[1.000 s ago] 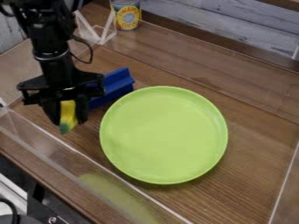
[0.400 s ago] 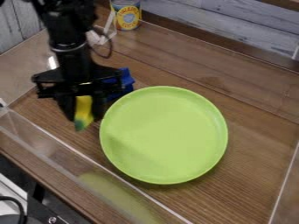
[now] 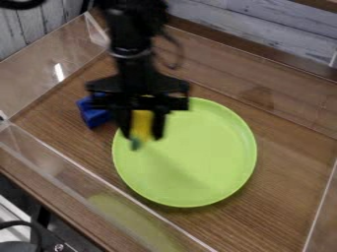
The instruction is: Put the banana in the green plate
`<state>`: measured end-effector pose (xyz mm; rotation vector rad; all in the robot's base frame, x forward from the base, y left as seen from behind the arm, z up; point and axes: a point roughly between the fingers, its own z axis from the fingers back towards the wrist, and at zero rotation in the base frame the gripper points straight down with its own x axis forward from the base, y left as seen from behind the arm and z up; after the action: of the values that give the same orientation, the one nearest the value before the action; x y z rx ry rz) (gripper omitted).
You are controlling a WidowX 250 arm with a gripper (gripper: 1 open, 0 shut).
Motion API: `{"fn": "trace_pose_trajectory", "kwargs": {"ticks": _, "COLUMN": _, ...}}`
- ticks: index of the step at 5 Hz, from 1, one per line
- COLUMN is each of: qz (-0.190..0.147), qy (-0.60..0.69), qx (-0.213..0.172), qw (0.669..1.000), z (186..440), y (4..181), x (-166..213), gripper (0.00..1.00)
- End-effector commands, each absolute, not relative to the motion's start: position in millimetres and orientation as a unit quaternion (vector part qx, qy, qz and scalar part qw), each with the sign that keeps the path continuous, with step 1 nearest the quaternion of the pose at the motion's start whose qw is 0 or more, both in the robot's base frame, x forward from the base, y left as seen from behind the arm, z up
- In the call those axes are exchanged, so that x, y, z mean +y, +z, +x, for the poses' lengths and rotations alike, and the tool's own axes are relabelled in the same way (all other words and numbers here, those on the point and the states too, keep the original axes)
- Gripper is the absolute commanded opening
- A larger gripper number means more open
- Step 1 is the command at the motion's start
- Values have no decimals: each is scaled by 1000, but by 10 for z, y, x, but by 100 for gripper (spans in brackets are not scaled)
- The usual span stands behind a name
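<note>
My gripper [image 3: 141,126] points straight down and is shut on the banana [image 3: 140,125], a small yellow piece hanging upright between the black fingers. It hovers over the left part of the green plate [image 3: 198,157], a large round lime-green dish on the wooden table. The banana's lower end hangs a little above the plate's surface. The black arm rises behind it toward the top of the view.
A blue block [image 3: 93,112] lies just left of the plate, partly behind the gripper. Clear acrylic walls [image 3: 53,148] fence the wooden table [image 3: 283,108] on the near and left sides. A small yellow can at the back is mostly hidden by the arm.
The gripper has carried the banana to the right and slightly upward, from beside the blue block to over the plate's left part. It stayed shut on the banana and rolled a little.
</note>
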<state>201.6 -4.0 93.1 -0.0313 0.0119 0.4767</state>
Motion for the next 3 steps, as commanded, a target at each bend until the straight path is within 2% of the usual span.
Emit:
{"fn": "trace_pose_trajectory", "kwargs": {"ticks": 1, "qz": -23, "qy": 210, "qx": -13, "qw": 977, "z": 2154, "y": 941, "x": -312, "gripper": 0}}
{"fn": "trace_pose_trajectory", "kwargs": {"ticks": 2, "qz": -26, "qy": 203, "qx": -15, "qw": 979, "z": 2215, "y": 875, "x": -515, "gripper": 0}}
{"fn": "trace_pose_trajectory", "kwargs": {"ticks": 3, "qz": -31, "qy": 198, "qx": -14, "qw": 980, "z": 2263, "y": 821, "x": -562, "gripper": 100}}
